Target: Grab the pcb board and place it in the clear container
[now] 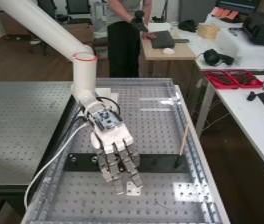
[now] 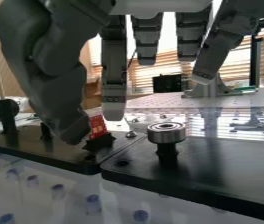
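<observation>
We see the robot hand [image 1: 113, 136] released, its fingers fairly straight over a black base [image 1: 164, 162]. Close by its thumb tip, the red PCB board [image 2: 98, 127] stands in a black holder [image 2: 101, 142]; a round metal bearing [image 2: 166, 133] sits near the fingertips.

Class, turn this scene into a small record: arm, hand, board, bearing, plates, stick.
Arm: white
Hand: open, over the plates
Board: red, in a black holder, near the thumb; contact unclear
Bearing: on a black peg
Plates: two, black, side by side on the bench
Stick: thin, in a black stand
</observation>
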Robot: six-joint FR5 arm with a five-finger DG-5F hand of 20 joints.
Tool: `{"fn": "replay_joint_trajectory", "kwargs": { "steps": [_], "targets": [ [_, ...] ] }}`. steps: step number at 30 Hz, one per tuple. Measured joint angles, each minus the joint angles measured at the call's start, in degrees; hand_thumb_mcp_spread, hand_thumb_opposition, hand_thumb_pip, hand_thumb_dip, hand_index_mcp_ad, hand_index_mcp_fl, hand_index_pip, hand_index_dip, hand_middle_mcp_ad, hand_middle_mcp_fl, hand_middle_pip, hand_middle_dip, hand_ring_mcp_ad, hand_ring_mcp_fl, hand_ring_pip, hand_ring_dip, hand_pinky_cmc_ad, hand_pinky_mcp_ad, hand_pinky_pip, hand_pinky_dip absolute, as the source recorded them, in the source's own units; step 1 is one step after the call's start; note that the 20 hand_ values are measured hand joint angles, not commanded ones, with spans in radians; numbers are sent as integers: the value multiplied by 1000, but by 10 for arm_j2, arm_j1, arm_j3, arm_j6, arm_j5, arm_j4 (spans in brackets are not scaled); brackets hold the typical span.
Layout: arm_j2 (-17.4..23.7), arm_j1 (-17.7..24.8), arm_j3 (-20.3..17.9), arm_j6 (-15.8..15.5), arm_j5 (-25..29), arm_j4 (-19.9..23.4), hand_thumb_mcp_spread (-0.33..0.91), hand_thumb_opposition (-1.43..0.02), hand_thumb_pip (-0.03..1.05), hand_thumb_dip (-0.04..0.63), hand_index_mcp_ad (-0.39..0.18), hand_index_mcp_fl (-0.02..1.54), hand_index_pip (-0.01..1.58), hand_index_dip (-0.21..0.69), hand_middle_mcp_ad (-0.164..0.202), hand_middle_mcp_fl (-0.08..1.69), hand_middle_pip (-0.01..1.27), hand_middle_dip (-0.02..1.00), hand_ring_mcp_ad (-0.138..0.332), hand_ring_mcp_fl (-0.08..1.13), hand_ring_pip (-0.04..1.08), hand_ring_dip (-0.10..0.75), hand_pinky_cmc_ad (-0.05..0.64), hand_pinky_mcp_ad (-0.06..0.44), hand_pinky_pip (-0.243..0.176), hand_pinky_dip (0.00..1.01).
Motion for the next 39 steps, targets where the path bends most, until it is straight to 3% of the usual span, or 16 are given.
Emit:
{"fn": "replay_joint_trajectory", "kwargs": {
  "steps": [24,39],
  "targets": [
    [0,-2,-4,-16,-3,19,365,-869,695,253,-21,232,1555,79,80,3,126,110,225,0,86,0,328,188,-126,654],
    [0,-3,-5,-26,-5,31,382,-906,665,253,-19,347,1510,96,80,0,129,106,223,0,77,9,328,190,-124,559]
  ]
}}
